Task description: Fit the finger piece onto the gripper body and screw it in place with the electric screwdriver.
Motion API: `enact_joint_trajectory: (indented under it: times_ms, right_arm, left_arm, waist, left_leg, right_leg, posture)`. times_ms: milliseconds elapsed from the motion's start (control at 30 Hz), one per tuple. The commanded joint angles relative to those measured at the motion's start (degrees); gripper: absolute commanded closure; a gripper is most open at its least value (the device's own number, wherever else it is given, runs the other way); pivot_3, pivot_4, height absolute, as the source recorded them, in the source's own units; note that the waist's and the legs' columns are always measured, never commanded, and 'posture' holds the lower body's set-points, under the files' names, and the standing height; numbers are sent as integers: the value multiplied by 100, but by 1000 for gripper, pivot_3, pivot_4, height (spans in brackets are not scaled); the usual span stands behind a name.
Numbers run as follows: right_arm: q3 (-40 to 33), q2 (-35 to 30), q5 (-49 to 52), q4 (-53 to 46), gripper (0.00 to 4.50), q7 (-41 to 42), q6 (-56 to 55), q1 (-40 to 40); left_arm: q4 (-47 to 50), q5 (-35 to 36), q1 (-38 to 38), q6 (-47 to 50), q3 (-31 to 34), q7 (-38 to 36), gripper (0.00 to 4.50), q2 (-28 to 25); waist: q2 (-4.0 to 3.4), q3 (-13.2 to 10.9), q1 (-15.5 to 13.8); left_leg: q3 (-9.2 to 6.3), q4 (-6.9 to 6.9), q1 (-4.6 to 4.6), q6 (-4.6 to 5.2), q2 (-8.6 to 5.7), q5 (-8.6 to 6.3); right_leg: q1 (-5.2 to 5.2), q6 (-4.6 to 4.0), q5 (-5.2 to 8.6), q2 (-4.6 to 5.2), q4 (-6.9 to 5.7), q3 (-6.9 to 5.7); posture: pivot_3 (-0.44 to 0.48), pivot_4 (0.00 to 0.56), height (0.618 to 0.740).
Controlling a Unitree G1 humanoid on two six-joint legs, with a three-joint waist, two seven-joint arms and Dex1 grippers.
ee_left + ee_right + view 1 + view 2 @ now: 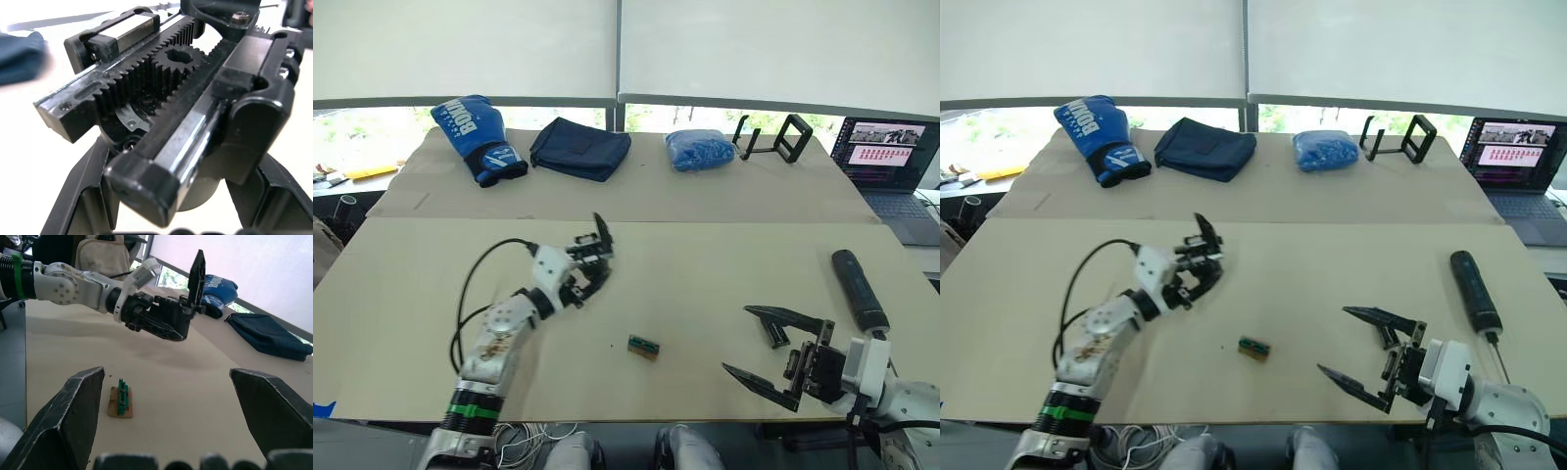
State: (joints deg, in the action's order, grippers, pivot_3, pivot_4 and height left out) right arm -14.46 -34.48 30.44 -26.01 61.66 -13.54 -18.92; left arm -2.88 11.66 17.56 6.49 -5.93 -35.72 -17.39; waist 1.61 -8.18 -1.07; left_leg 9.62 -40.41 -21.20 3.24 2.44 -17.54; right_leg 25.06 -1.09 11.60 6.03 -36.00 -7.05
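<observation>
While held, gripper body [166, 112] hides its drum.

This looks like an office or lab room used for robot tests. Big plain desks [705, 284] stand by a long window [656, 116] with white blinds [509, 49] pulled down. An open laptop [891, 157] sits at one side with its screen lit. Odd things lie along the far desk: a blue boxing glove [478, 139], a dark cloth bag [579, 149], a blue bundle [699, 150] and a black frame stand [773, 138]. A small green circuit block [643, 346] lies on the near desk.
</observation>
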Motion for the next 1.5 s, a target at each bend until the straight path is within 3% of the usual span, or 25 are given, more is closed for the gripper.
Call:
enact_joint_trajectory:
  times_ms: [33,367,700,767,833,867,1167,1500]
  right_arm:
    - [-179,-78,63,-375,0,-55,-83,-135]
    - [-170,-64,15,-540,0,-213,-89,-399]
    - [-158,-110,-21,-574,0,-323,-57,-410]
    - [-161,-138,-24,-572,0,-337,-23,-402]
    - [-162,-175,-20,-571,0,-349,5,-395]
    - [-166,-191,-14,-568,0,-352,15,-387]
    - [-206,-275,31,-516,0,-327,10,-383]
    - [-231,-344,61,-458,0,-291,32,-332]
  left_arm:
    - [-90,-353,371,-267,-462,91,2112,355]
    - [-660,-938,458,-569,-910,140,2112,637]
    - [-837,-787,279,-611,-754,42,2112,673]
    - [-856,-756,252,-619,-695,13,1083,634]
    - [-907,-701,236,-627,-594,-19,287,585]
    - [-913,-677,228,-631,-570,-76,112,540]
    - [-1002,-87,305,-461,-410,-1342,112,-54]
    - [-2972,40,1667,-1106,-407,-3253,112,-392]
  waist:
    - [0,0,-37]
    - [0,0,1]
    - [-1,0,-28]
    - [-1,1,-26]
    - [-1,1,-28]
    - [-2,1,-27]
    - [-4,2,-26]
    - [-4,2,-52]
  left_leg:
    - [1,0,-2,4,-3,-2]
    - [-6,0,-2,10,1,-6]
    - [-7,-1,-2,20,0,-12]
    - [-7,-1,-2,20,0,-12]
    - [-7,-1,-2,20,1,-12]
    - [-9,-1,-2,21,1,-12]
    - [-8,-1,-1,20,1,-11]
    - [-5,-6,-4,21,-3,-12]
  right_leg:
    - [1,0,0,2,1,-2]
    - [3,1,1,4,3,0]
    - [2,1,0,14,4,0]
    - [2,1,1,14,3,0]
    - [2,1,1,14,4,0]
    - [2,1,0,14,3,0]
    - [2,1,1,13,3,-2]
    - [0,9,6,10,3,-6]
  posture:
    - [0,150,740]
    - [0,150,740]
    - [0,150,740]
    - [0,150,740]
    - [0,150,740]
    - [0,150,740]
    - [0,150,740]
    - [0,150,740]
